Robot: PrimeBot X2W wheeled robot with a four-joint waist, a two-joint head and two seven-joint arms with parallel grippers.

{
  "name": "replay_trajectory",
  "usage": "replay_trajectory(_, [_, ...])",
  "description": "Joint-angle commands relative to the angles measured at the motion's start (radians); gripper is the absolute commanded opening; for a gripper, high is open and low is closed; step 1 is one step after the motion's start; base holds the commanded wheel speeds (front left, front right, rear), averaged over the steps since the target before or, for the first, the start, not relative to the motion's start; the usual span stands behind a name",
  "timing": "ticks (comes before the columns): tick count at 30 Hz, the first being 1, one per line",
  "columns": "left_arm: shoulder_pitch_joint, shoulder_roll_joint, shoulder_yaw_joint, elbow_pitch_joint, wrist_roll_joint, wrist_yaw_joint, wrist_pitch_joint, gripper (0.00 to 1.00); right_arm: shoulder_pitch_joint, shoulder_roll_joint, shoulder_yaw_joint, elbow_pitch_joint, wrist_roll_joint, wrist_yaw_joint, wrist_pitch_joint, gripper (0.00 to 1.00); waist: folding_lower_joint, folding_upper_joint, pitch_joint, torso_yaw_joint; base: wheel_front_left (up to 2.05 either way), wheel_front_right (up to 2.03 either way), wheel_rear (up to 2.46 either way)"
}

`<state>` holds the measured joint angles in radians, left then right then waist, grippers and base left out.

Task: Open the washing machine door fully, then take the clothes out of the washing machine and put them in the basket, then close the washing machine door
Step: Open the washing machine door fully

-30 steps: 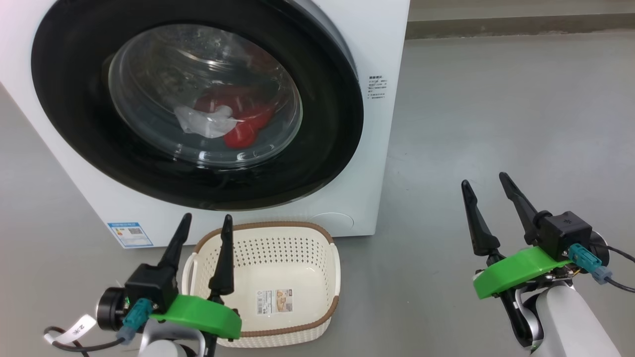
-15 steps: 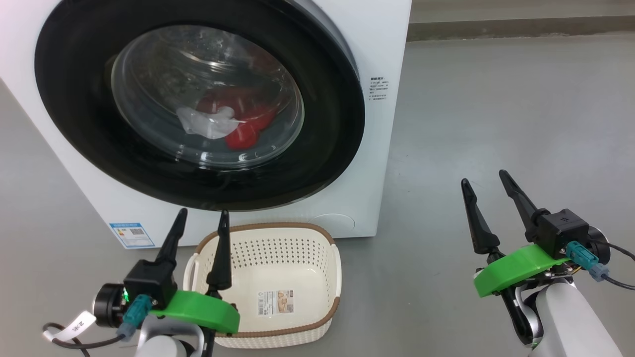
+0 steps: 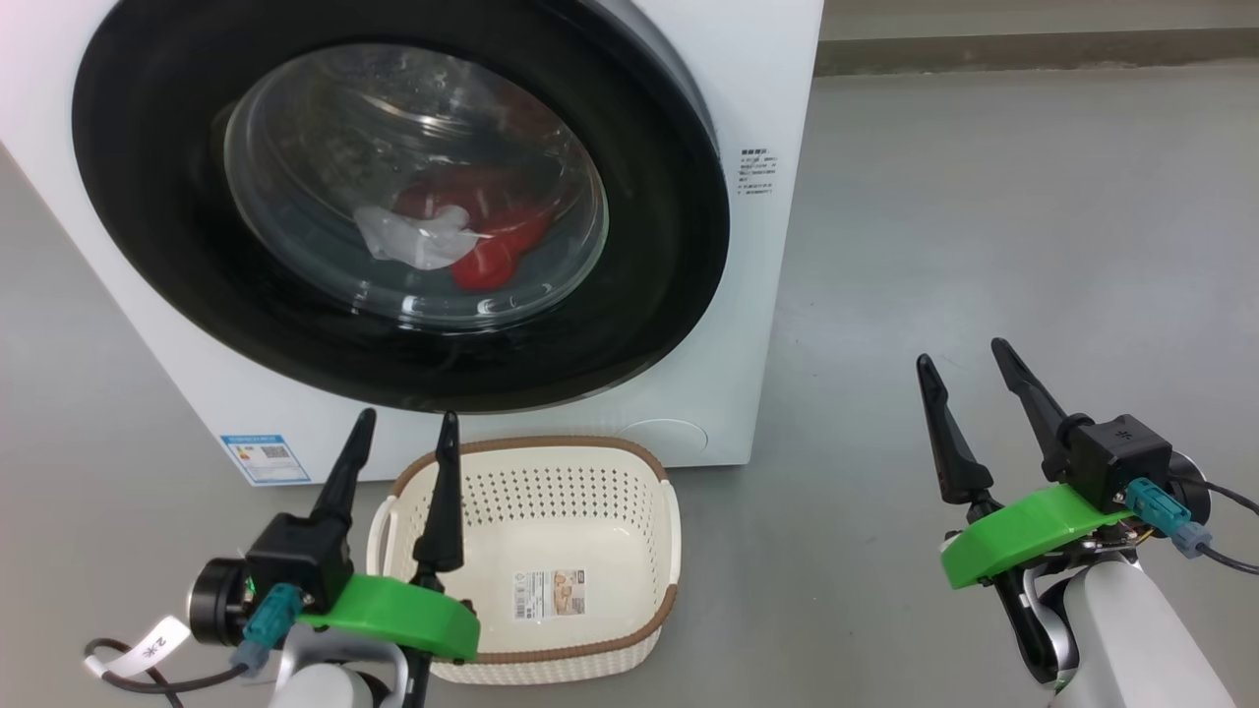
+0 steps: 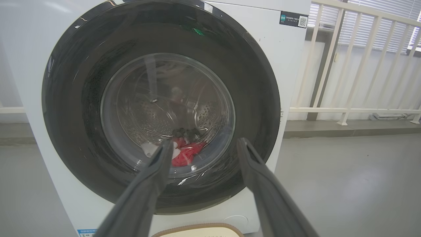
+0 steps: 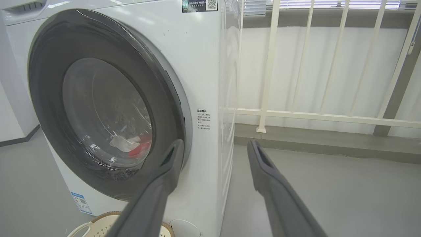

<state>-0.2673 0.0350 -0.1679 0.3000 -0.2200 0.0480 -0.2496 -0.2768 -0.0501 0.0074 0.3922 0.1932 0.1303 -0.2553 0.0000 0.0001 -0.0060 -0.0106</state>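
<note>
Head view: left claw (image 3: 407, 415), right claw (image 3: 961, 351) spread, empty; glossy round door (image 3: 413, 187); perforated basket (image 3: 551, 492).

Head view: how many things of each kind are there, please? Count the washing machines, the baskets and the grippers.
washing machine: 1
basket: 1
grippers: 2, the left gripper and the right gripper
Total: 4
</note>
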Motion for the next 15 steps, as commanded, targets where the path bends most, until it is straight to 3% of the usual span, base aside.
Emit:
replay_trajectory(1, [-0.026,0.015,0.024,-0.035,-0.006,0.003,-0.012,1.00,-0.039,0.000,0.013,-0.025,0.014,0.000,-0.006,1.00,0.0000,-0.0001,0.006,0.005,0.00,0.00,0.00])
replay_trajectory(15, [-0.049,0.015,-0.001,-0.077,-0.015,-0.009,-0.012,1.00,-0.081,0.000,-0.005,-0.047,0.028,0.000,-0.006,1.00,0.0000,-0.0001,0.094,0.030,0.00,0.00,0.00])
